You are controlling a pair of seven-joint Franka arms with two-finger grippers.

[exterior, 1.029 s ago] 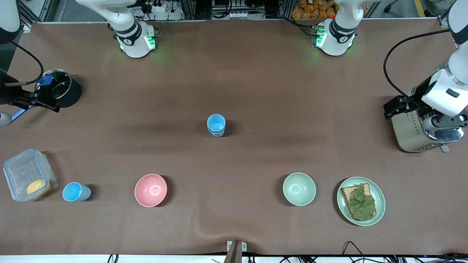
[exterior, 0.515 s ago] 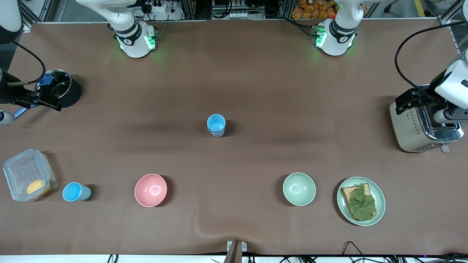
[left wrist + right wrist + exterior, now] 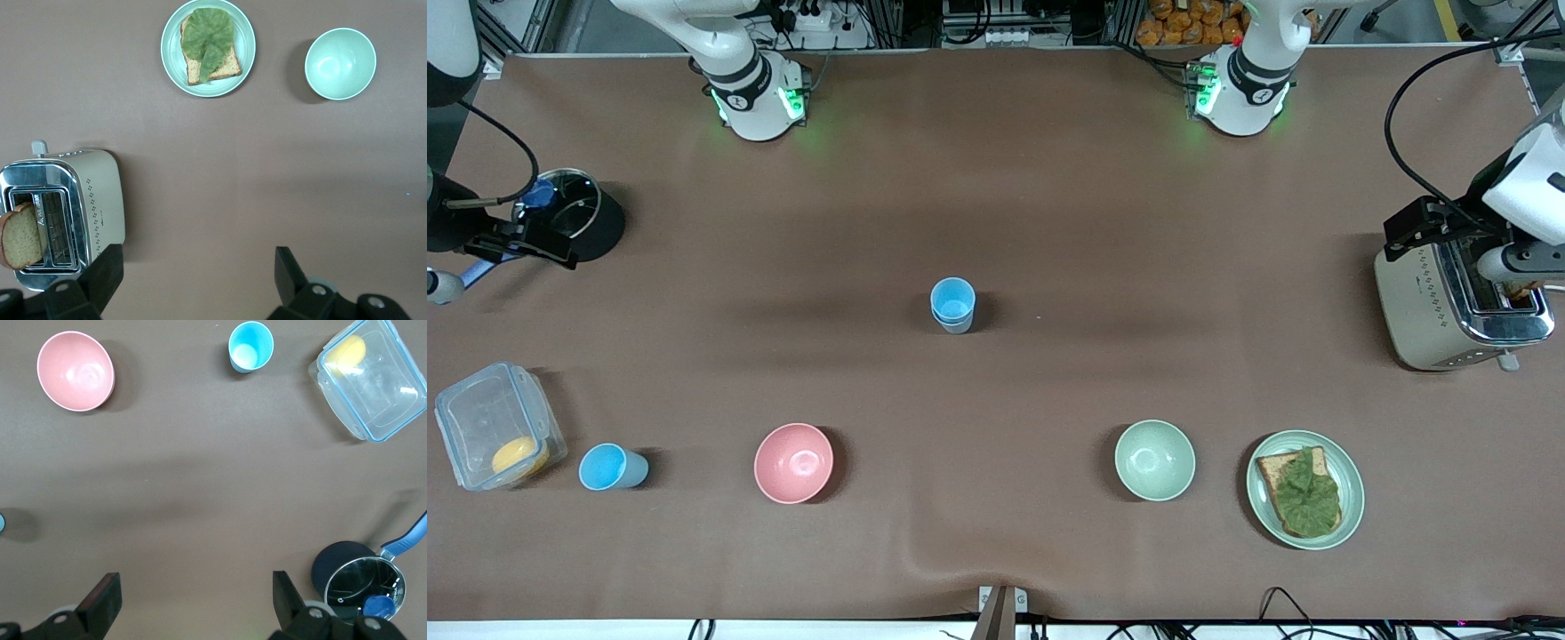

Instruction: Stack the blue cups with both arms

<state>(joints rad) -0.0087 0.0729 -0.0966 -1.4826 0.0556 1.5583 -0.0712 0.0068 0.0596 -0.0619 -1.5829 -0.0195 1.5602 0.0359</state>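
Note:
Two blue cups [image 3: 952, 305] stand nested upright at the middle of the table. A third blue cup [image 3: 612, 468] stands alone beside the clear container, and also shows in the right wrist view [image 3: 250, 345]. My right gripper [image 3: 197, 587] is open and empty, up in the air over bare table beside the black pot; it also shows in the front view [image 3: 520, 244]. My left gripper [image 3: 198, 263] is open and empty, up in the air over bare table beside the toaster; it also shows in the front view [image 3: 1427, 227].
A pink bowl [image 3: 793, 462] and a pale green bowl [image 3: 1154, 460] stand near the front camera. A plate with toast and lettuce [image 3: 1304, 489] is beside the green bowl. A toaster [image 3: 1432, 311] with a slice of bread [image 3: 20, 235] stands at the left arm's end. A black pot [image 3: 574, 218] and a clear container [image 3: 494, 425] stand at the right arm's end.
My left gripper has drawn back from over the toaster toward the left arm's end of the table. The right arm shifted only slightly. The cups have not moved.

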